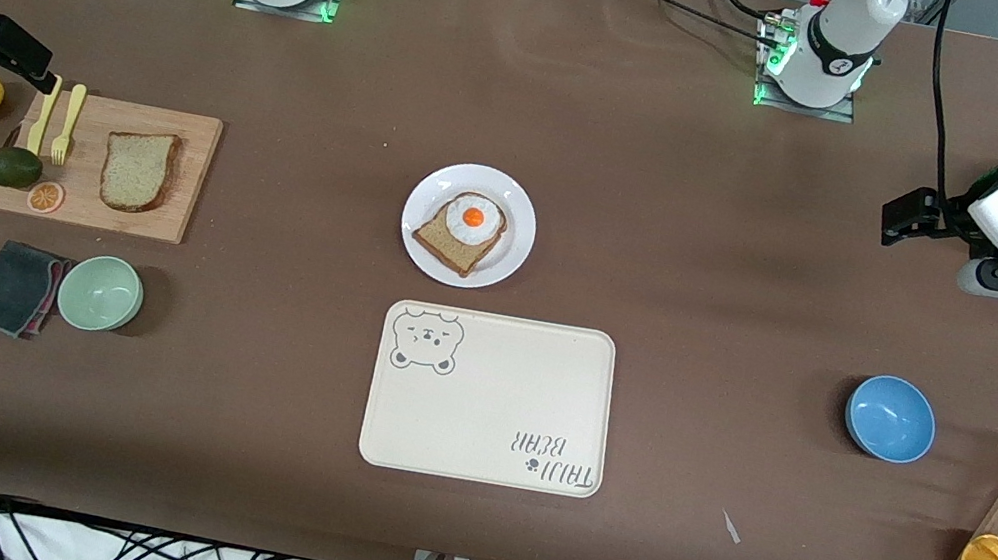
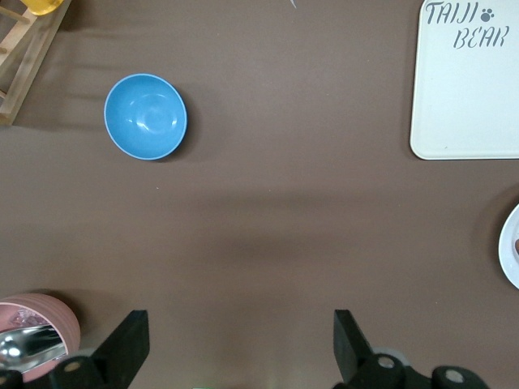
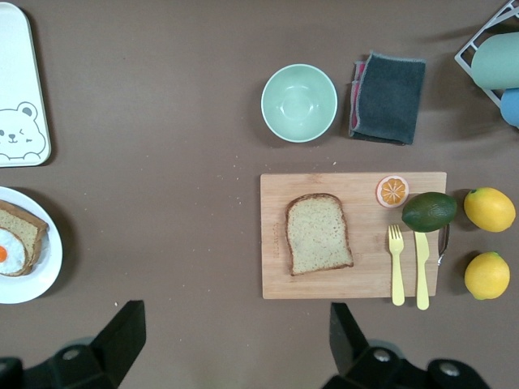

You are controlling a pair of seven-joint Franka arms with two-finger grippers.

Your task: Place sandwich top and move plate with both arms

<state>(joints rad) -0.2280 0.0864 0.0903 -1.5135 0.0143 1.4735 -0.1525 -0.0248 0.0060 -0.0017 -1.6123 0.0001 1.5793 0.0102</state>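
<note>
One plain light-brown bread slice (image 3: 318, 233) is lying flat on the wooden cutting board (image 3: 357, 279), untouched; right gripper (image 3: 233, 344) and left gripper (image 2: 241, 348) are both hovering open, well apart from it.

Light even and bright from overhead; brown table (image 1: 667, 247) reads matte, no hot spots. Soft, short shadows hug the plate (image 1: 519, 223) and the blue bowl (image 1: 890, 419). Broad, faint smear-shadows of my arms lie across the cloth in my left wrist view. Small gleam inside the green bowl (image 3: 299, 103). Green glow at my bases. All three views sharp; slight bowing at front view's edges.
</note>
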